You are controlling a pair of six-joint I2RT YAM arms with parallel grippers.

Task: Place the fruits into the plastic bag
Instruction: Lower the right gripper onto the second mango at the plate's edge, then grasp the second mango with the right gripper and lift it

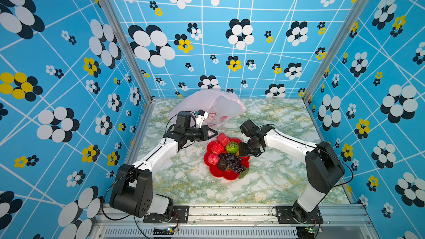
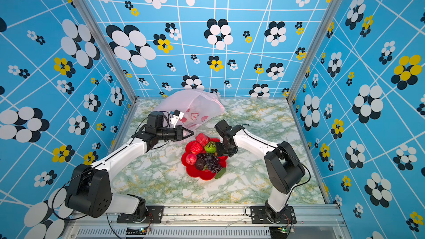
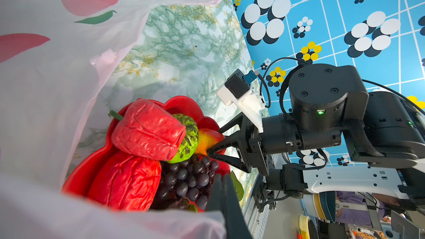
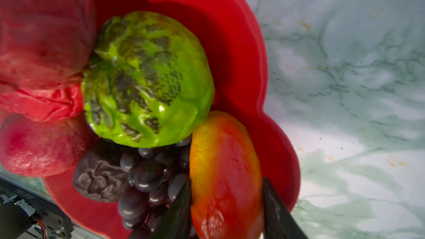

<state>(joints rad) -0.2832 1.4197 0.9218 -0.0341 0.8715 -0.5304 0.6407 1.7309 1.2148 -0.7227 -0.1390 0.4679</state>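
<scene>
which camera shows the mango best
Right wrist view: the mango sits between the right gripper's fingers. Left wrist shows only its end behind the green fruit; both top views hide it under that gripper.

Blue walls (image 1: 230, 14) printed with white lines and black, white and yellow flowers fill the top and sides of both top views, joined by aluminium posts (image 1: 122, 37). A green-veined marble tabletop (image 1: 276, 180) sits lower centre, a metal rail (image 1: 230, 210) along its bottom edge.

Close-up red fruit (image 4: 41, 42) blurred, mango (image 4: 226, 175) cut off at the picture's edge, bag (image 3: 46, 88) overrunning the frame
</scene>
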